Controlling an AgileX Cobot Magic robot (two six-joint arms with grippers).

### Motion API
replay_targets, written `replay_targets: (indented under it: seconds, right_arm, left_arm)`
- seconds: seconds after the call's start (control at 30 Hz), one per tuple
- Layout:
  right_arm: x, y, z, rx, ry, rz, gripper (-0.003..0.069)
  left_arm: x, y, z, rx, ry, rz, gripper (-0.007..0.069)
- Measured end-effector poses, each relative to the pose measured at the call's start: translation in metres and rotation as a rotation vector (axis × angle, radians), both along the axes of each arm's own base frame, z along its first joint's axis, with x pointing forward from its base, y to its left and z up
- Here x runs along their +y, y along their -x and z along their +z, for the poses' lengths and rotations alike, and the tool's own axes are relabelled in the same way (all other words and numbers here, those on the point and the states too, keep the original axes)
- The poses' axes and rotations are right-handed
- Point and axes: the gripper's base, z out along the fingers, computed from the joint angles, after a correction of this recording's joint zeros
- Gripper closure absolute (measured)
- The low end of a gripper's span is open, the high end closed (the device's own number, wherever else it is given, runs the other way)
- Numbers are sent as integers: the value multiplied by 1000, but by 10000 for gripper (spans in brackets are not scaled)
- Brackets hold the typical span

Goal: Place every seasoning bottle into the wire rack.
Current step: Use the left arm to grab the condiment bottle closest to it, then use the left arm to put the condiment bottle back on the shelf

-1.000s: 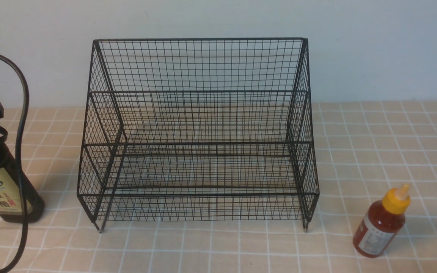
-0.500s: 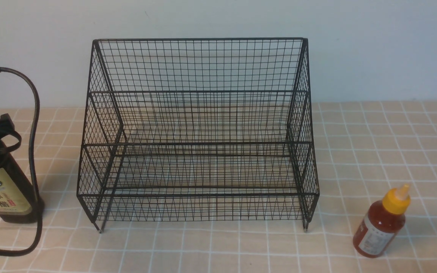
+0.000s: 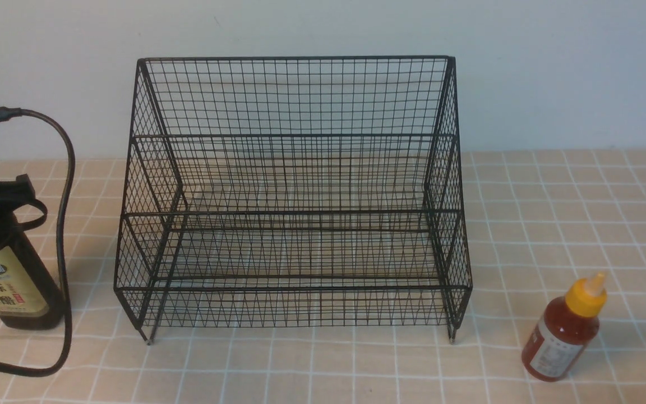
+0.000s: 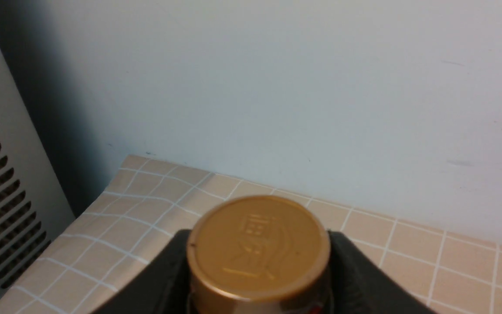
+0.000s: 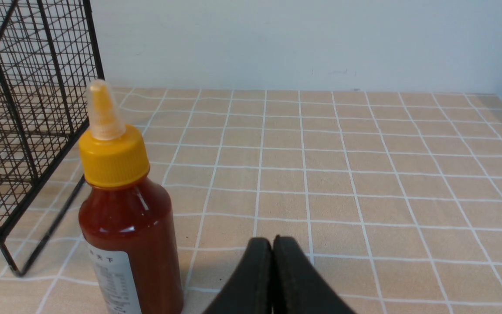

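Front view: the tall dark-liquid bottle with beige-green label [image 3: 12,286] stands on the beige checked tablecloth [image 3: 553,213] left of the large black wire-mesh rack [image 3: 295,168]. The left gripper [image 4: 258,237] brackets its gold-capped neck, and those jaws press it. The small red-sauce squeeze bottle with yellow nozzle cap [image 3: 564,331] stands outside the rack's right side, near the right gripper [image 5: 273,242], its jaws pressed together, empty.
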Motion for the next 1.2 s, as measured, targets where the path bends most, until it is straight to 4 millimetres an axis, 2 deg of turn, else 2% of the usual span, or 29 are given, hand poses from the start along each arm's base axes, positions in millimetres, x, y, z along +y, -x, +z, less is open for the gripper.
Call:
replay_targets:
  seconds: [0.23, 0.4, 0.77, 0.83, 0.87, 1.17, 1.2]
  right_arm:
    - [0, 0, 0, 0, 1, 0, 673]
    - [0, 0, 0, 0, 1, 0, 673]
    - [0, 0, 0, 0, 1, 0, 673]
    - [0, 0, 0, 0, 2, 0, 673]
    - [0, 0, 0, 0, 2, 0, 673]
    - [0, 0, 0, 0, 2, 0, 673]
    - [0, 0, 0, 0, 2, 0, 673]
  left_arm:
    - [-2, -1, 1, 6, -18, -33, 306]
    - [-4, 9, 10, 5, -12, -66, 306]
    - [-3, 51, 64, -200, -44, -92, 306]
    - [-7, 56, 80, -233, -13, -136, 306]
    - [-7, 56, 81, -236, -8, -140, 306]
    - [-25, 57, 150, -345, 113, -343, 306]
    - [-25, 57, 151, -347, 118, -344, 306]
